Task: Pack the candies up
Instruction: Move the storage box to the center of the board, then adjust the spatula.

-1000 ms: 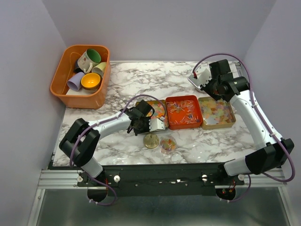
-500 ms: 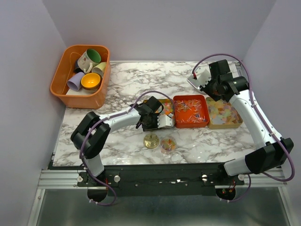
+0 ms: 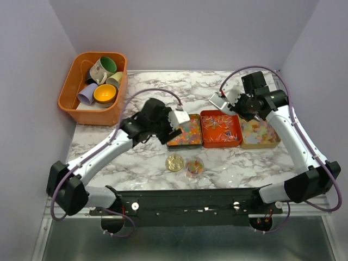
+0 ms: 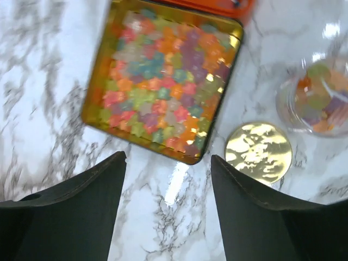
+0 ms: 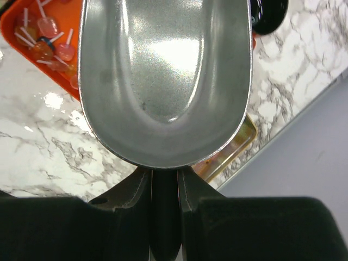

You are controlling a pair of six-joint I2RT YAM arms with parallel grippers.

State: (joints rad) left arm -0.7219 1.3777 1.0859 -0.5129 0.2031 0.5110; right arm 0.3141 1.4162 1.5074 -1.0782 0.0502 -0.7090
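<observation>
Candies [image 4: 163, 81], tiny sweets in mixed colours, fill a square gold tin [image 4: 93, 106] mid-table. More lie in a small clear round tub [image 4: 288, 117] toward the near edge, just beside a flat gold disc [image 4: 258, 152]. Our left gripper [image 4: 167, 163] hangs above the tin, fingers apart and empty. Our right gripper [image 5: 165, 190] is clamped on a grey metal scoop [image 5: 163, 81] nearer the right edge.

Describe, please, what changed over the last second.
The closed left hand pushed the gold square tin of star candies and the red square tin beside it rightward, then withdrew leftward. The right hand, gripping the metal scoop, edged left. The round gold disc stayed put.
</observation>
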